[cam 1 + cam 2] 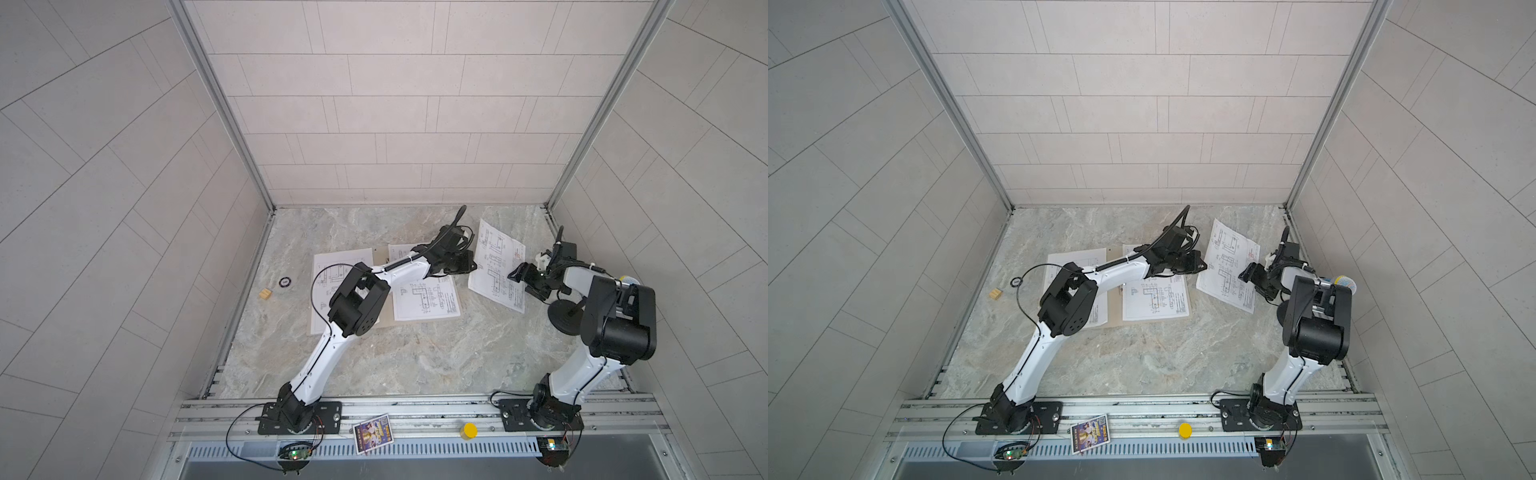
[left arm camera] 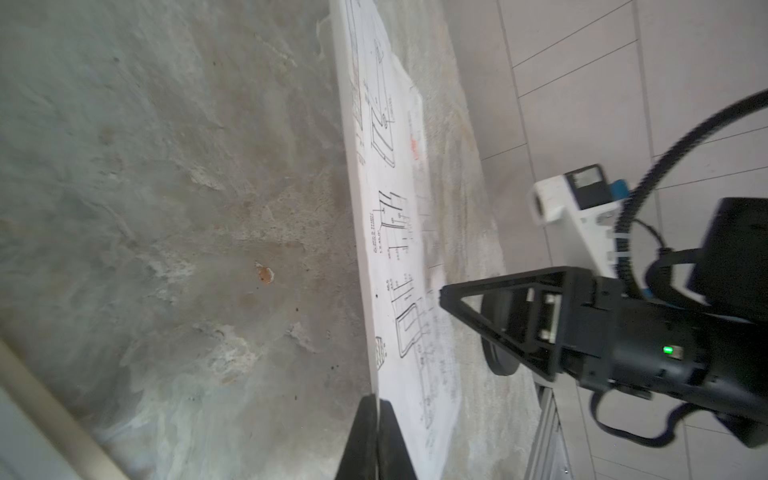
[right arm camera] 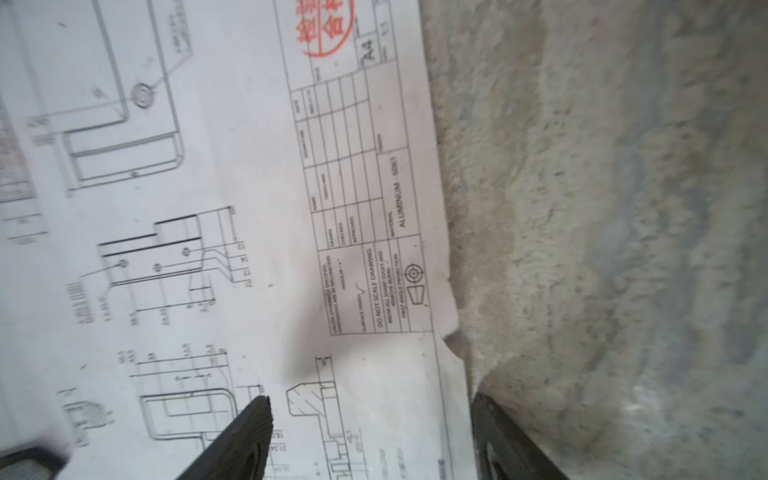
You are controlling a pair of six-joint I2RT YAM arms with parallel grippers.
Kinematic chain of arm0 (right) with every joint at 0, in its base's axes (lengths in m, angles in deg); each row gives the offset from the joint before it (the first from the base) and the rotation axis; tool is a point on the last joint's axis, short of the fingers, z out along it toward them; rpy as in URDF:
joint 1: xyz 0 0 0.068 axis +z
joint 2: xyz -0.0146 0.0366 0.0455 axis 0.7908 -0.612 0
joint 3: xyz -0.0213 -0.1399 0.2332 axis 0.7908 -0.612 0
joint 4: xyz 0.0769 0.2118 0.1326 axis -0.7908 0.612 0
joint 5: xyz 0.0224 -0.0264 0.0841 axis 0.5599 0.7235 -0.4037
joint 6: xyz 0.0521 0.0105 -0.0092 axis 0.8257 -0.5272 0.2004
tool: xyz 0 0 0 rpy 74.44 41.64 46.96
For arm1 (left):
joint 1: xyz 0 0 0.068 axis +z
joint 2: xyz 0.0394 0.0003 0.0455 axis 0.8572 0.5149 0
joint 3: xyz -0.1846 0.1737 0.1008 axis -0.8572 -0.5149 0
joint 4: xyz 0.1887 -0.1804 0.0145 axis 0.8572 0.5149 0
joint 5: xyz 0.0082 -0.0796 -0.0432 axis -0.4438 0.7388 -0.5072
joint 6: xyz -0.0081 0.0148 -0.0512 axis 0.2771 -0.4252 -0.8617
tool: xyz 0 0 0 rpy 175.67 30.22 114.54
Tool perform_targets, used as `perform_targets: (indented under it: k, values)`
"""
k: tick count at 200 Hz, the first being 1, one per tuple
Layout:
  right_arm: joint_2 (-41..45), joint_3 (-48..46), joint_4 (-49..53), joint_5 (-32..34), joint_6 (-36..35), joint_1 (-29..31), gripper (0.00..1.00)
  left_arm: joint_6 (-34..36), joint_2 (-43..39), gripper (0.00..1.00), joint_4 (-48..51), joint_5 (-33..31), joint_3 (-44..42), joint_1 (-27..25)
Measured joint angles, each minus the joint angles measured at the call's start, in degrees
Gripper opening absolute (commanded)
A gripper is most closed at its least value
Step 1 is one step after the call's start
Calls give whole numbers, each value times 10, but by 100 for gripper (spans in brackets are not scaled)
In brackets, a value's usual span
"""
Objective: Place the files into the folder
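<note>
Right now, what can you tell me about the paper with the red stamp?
The stamped sheet is white paper with black part drawings, a title box and a round red stamp. One edge has a nick. The left fingers pinch one edge, tilting it off the table; the open right fingers straddle the opposite edge.

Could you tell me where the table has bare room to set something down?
Widest bare table: the front, between the folder and the front rail. Also a strip between folder and back wall. Crowded on the right: left gripper pinches the red-stamped sheet, right gripper open at its edge.
</note>
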State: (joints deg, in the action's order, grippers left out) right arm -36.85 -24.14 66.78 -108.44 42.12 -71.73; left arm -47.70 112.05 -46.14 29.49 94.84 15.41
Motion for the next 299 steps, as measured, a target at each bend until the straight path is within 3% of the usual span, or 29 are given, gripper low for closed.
perform_targets:
  k: [69,108,240,299]
  values:
    - [1,9,10,-14,23,98,78,-22,-194,0,-101,-20,-239,48]
    - [2,26,8,-19,35,143,78,-34,-259,0,-136,-45,-348,81]
    - [1,14,-31,-35,40,169,78,-46,-315,0,-162,-78,-455,106]
    - [-28,14,-57,-44,46,193,77,-50,-322,0,-162,-85,-461,106]
